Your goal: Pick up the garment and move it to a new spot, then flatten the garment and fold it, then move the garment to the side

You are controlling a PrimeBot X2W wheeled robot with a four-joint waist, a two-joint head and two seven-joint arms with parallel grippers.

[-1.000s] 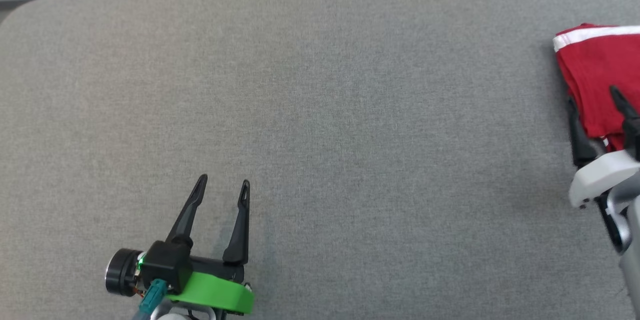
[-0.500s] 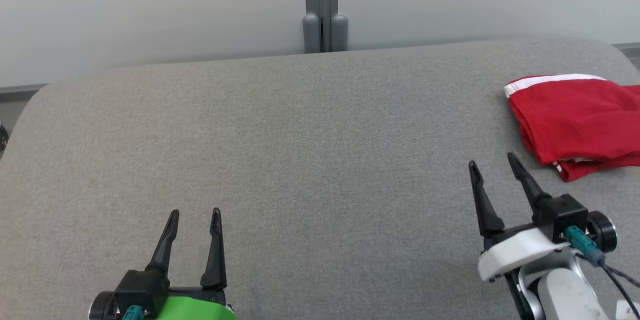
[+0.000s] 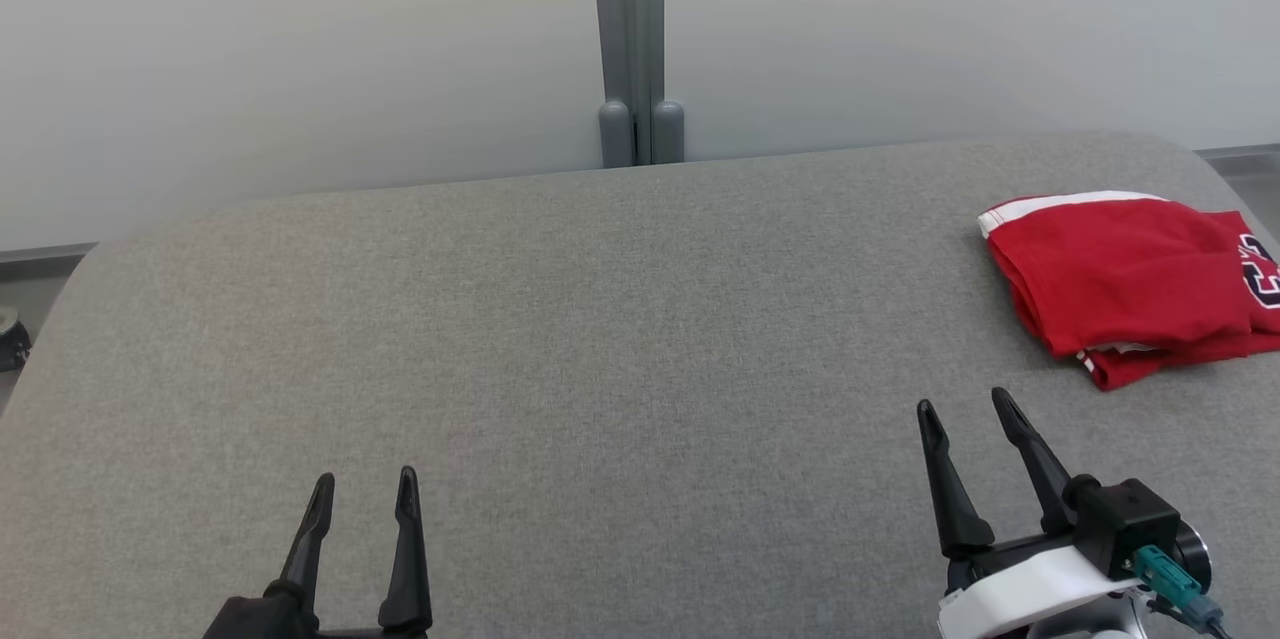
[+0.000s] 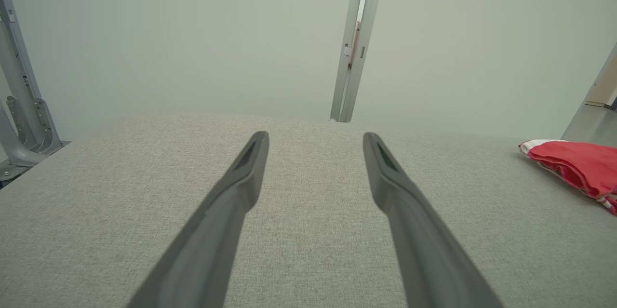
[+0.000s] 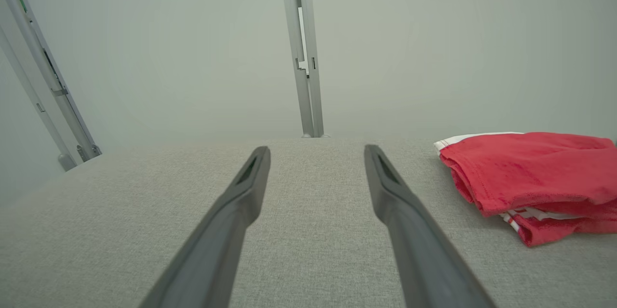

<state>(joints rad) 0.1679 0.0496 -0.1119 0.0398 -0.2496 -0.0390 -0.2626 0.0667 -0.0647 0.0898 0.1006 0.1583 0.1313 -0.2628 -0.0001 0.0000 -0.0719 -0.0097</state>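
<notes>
Dark fingers (image 3: pixel 403 559) are held wide apart on the left gripper (image 3: pixel 365 477), and nothing is held between them. The gripper is seen at the lower left of the head view, with its tips pointed up the picture. Bare grey table (image 3: pixel 600 319) is seen in the gap between the fingers in the left wrist view. The right gripper (image 3: pixel 962 399) is seen at the lower right of the head view, and its fingers are spread wide too. Nothing is gripped by it. A white shell (image 3: pixel 1030 591) and a small blue-green plug (image 3: pixel 1168 579) are seen at its base.

The garment (image 3: pixel 1120 279) is found on the table, near the right edge and toward the far side. It is red, with a white band along its far edge, and it is folded into a thick bundle with layers stacked up. A dark and white mark is seen on its right end. It is placed just past the right gripper and a bit to the right of it, but it is not touched by either gripper. It is well apart from the left gripper.

Behind the table a pale wall (image 3: pixel 300 39) is seen, and a grey post (image 3: pixel 628 39) is set upright against the wall at the middle.
</notes>
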